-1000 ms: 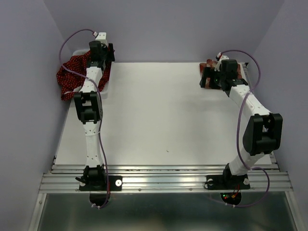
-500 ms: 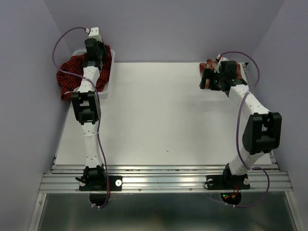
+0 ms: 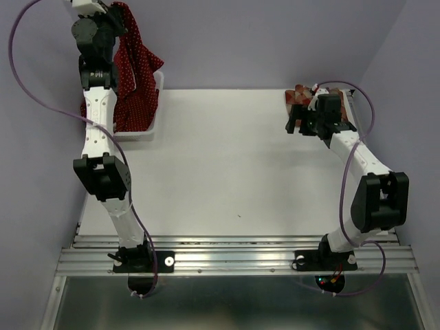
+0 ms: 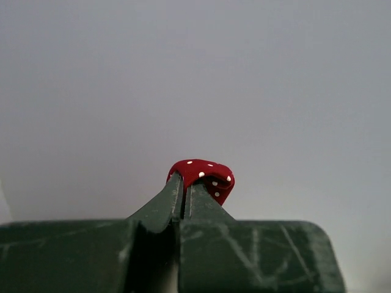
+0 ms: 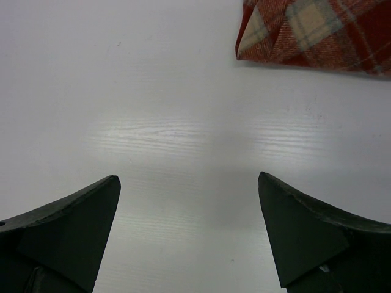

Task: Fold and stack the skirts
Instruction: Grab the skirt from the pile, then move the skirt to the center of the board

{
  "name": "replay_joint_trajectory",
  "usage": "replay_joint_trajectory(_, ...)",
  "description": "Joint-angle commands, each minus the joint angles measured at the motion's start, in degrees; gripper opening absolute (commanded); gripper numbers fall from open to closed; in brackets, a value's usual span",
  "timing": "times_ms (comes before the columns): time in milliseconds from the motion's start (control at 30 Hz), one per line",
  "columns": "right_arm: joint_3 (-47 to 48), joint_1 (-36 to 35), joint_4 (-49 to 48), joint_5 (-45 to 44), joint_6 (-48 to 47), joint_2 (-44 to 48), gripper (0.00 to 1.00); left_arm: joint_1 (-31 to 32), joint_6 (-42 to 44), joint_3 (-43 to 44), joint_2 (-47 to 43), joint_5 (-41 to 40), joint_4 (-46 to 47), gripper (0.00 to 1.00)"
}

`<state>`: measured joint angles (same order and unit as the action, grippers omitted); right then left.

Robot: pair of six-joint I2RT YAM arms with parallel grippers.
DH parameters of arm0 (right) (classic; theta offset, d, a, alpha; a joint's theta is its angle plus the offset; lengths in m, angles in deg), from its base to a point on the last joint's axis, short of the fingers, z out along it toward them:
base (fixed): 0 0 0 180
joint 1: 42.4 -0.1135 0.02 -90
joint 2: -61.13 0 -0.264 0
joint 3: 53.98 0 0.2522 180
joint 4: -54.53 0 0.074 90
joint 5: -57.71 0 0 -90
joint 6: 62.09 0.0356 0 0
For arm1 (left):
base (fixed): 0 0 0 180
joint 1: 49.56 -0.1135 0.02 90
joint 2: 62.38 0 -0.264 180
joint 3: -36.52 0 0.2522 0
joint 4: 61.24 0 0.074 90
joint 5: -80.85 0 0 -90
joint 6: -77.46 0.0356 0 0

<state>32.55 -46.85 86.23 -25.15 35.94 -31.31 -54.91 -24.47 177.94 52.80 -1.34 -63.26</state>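
High at the back left, my left gripper (image 3: 113,15) is shut on a dark red dotted skirt (image 3: 135,58). The cloth hangs down from it over the white basket (image 3: 159,81). In the left wrist view a fold of that skirt (image 4: 204,174) sticks out past the closed left gripper (image 4: 183,180), with the wall behind. A red-and-cream plaid skirt (image 3: 300,92) lies folded at the back right of the table. My right gripper (image 3: 297,119) hovers open just in front of it. In the right wrist view the plaid skirt (image 5: 317,30) is beyond the open right gripper (image 5: 189,180), untouched.
More dotted cloth (image 3: 128,113) fills the basket below the lifted skirt. The white table (image 3: 234,158) stretches between the two arms. Lilac walls close in the back and both sides, and a metal rail (image 3: 234,258) runs along the near edge.
My left gripper shut on a dotted skirt in the basket, then rose high, pulling the skirt up with it. The right arm barely shifted and stayed open.
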Motion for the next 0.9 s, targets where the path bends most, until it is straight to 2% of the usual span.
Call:
replay_joint_trajectory(0, -2.9, 0.3, -6.1, -0.4, 0.7, 6.5, 1.00, 0.2, -6.6, 3.2, -6.3, 4.4, 7.6, 0.00)
replay_joint_trajectory(233, -9.7, 0.3, -12.5, -1.3, 4.1, 13.9, 1.00, 1.3, -19.6, 4.5, -11.6, 20.5, 13.5, 0.00)
replay_joint_trajectory(333, -12.4, 0.3, -15.3, -3.1, 6.0, 16.3, 1.00, 4.5, -24.0, 4.2, -13.0, 26.3, 15.9, 0.00)
replay_joint_trajectory(367, -12.8, 0.3, -15.7, -3.8, 7.5, 17.9, 1.00, 5.1, -24.4, 4.0, -13.3, 27.2, 15.9, 0.00)
replay_joint_trajectory(433, -13.6, 0.3, -16.1, -6.4, 9.1, 19.1, 1.00, 11.0, -22.8, 3.0, -14.4, 29.0, 15.9, 0.00)
replay_joint_trajectory(600, -15.8, 0.3, -14.9, -15.7, 14.4, 23.9, 1.00, 20.5, -18.6, -2.7, -16.7, 28.8, 14.4, 0.00)
replay_joint_trajectory(867, -17.9, 0.3, -12.7, -19.3, 16.4, 30.4, 1.00, 30.5, -19.9, 5.0, -11.5, 28.4, 12.6, 0.00)
